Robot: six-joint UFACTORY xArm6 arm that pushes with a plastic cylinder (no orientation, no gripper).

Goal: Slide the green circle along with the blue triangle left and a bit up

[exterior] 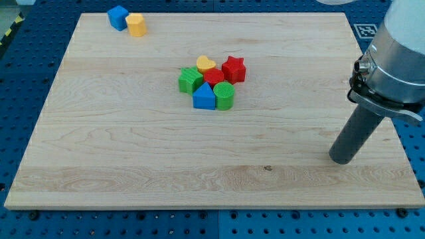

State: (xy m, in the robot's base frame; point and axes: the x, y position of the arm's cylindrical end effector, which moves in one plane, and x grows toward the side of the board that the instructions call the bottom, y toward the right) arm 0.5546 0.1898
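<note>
The green circle and the blue triangle sit side by side, touching, at the lower edge of a cluster near the board's middle. The triangle is on the circle's left. My tip rests on the board far to the view's right and lower than the cluster, well apart from every block.
The cluster also holds a green block, a yellow heart, a red star and a red block. A blue block and a yellow block sit at the top left. The wooden board lies on a blue table.
</note>
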